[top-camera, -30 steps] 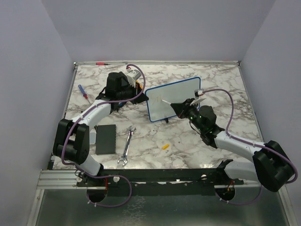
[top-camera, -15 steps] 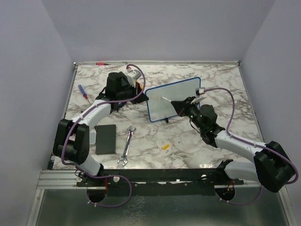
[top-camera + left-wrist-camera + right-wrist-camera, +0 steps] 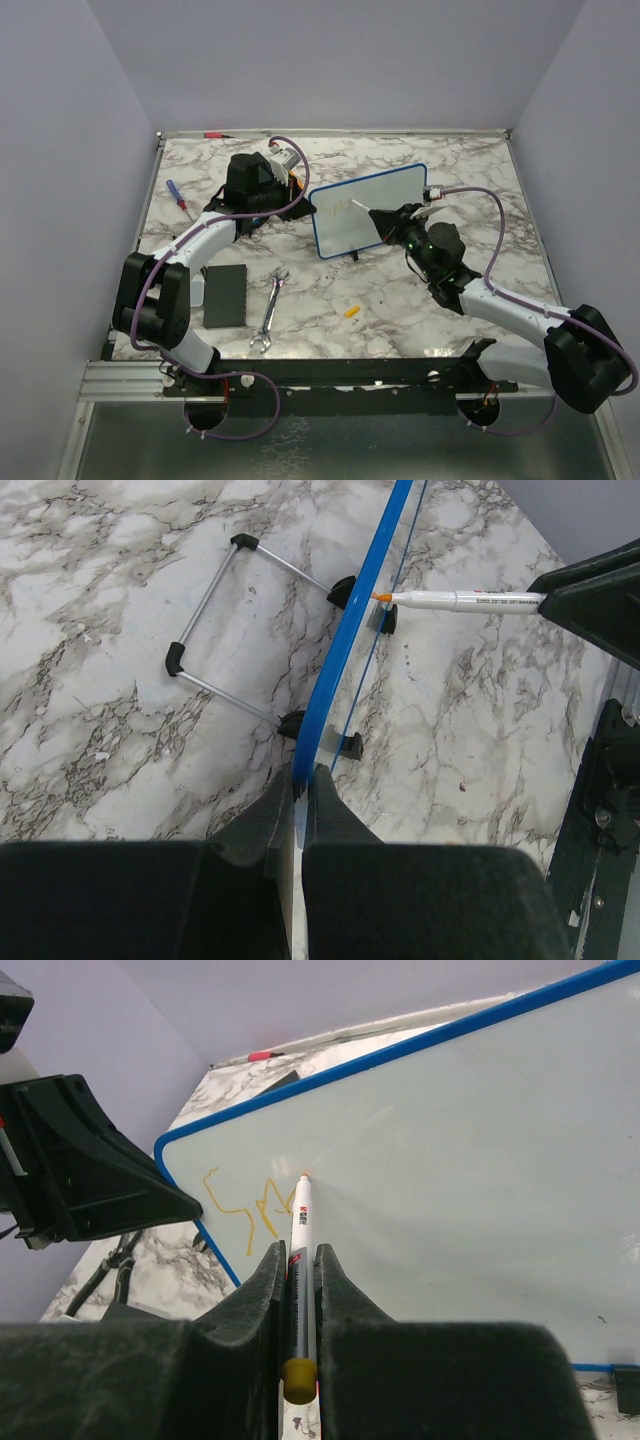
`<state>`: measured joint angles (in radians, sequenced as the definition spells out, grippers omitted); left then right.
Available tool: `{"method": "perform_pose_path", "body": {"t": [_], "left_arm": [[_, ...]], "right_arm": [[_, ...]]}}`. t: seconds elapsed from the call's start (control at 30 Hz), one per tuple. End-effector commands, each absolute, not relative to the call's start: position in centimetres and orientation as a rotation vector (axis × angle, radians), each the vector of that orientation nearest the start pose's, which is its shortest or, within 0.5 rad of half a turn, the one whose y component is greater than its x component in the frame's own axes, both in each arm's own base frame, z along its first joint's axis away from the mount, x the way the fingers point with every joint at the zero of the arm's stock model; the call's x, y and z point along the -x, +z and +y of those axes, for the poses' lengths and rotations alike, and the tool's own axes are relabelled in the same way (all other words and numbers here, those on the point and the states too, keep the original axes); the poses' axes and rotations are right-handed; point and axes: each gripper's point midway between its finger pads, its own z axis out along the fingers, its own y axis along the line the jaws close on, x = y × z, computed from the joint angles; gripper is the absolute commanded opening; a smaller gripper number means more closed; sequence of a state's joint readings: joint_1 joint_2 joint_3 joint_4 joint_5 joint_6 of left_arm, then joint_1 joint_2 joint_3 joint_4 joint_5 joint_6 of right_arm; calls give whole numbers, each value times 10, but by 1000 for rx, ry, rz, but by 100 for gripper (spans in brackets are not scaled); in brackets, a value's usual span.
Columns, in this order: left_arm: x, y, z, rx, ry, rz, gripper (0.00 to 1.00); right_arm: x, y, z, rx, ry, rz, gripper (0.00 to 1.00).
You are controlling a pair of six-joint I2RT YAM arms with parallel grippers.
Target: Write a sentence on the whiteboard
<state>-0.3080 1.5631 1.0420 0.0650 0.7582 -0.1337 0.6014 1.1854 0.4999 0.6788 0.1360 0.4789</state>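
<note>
Top view: the whiteboard (image 3: 380,200) stands mid-width near the table's (image 3: 480,290) far edge. The marker (image 3: 366,208) in the right fingers (image 3: 388,224) has slid rightward, extending the sentence (image 3: 335,208).
Left wrist: the left fingers (image 3: 262,825) stay clamped on the frame.
Right wrist: the fingers pinch the marker, its tip on the board. Most writing remains, I judge.

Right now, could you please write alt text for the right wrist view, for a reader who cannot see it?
The right arm's black fingers clamp a white marker pen with its tip against a blue-framed white whiteboard, just right of a few yellow handwritten strokes.
</note>
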Motion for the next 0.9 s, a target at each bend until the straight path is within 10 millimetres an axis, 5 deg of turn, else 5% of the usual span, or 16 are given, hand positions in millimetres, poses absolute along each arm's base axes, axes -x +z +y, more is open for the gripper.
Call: {"method": "perform_pose_path", "body": {"t": [0.0, 0.5, 0.87], "left_arm": [[-361, 190, -243, -660, -1009, 1922, 0], [-361, 191, -243, -661, -1008, 1919, 0], [-360, 190, -244, -662, -1008, 1920, 0]], "right_arm": [[-334, 206, 208, -63, 671, 1630, 1], [-325, 170, 209, -53, 675, 1722, 1], [-322, 162, 207, -63, 671, 1740, 1]]}}
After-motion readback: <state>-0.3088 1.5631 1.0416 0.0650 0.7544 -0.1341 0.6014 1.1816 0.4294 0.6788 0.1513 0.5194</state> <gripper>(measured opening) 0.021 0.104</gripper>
